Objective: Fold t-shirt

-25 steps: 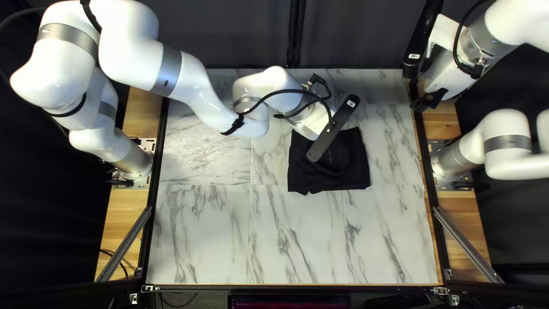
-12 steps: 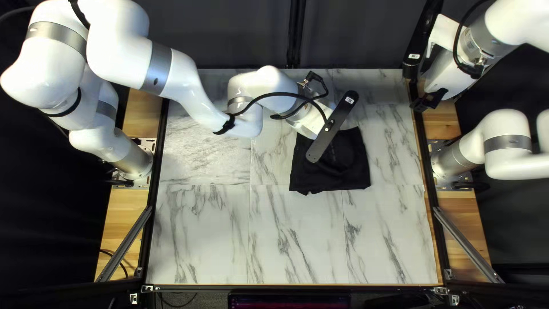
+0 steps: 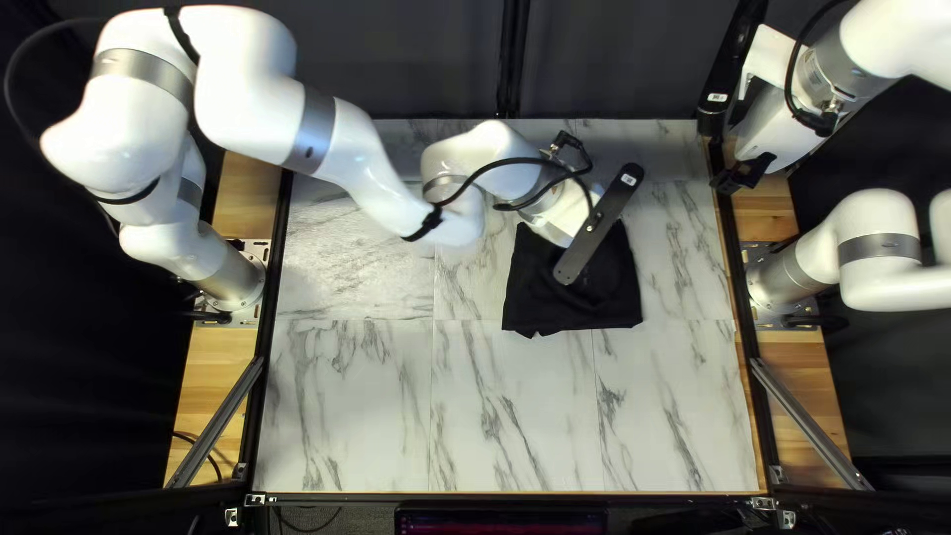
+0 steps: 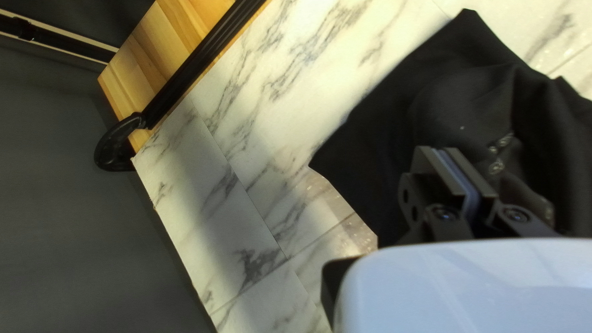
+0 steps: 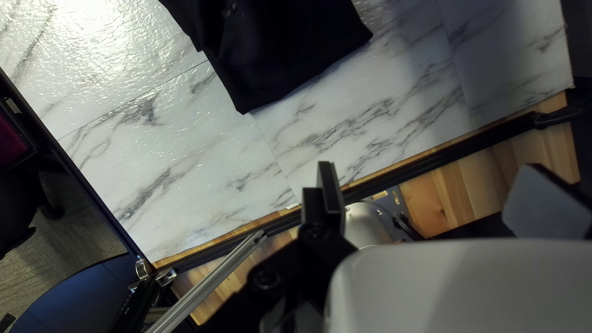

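Note:
The black t-shirt [image 3: 540, 305] lies in a compact, roughly square shape right of the table's middle. My left gripper [image 3: 567, 212] reaches over its far part, its fingertips hidden by the arm's camera bar. In the left wrist view the left gripper [image 4: 455, 168] has its fingers together over the dark cloth [image 4: 394, 123], no fabric visible between them; contact cannot be told. Raised over the table's right edge, my right gripper [image 3: 745, 175] is away from the shirt. From the right wrist view, the right gripper [image 5: 436, 191] has widely spaced fingers, with the shirt [image 5: 280, 55] beyond them.
Bare marble-patterned table [image 3: 367, 406] extends left of and nearer than the shirt. Dark rails run along both sides, with wooden strips [image 3: 797, 381] outside them. The left arm's links cross the far left part of the table; the right arm's base stands at the right edge.
My left arm drew slightly left, then moved back right and now sits farther right than before. The shirt's left edge has shifted slightly right. The right arm has stayed still.

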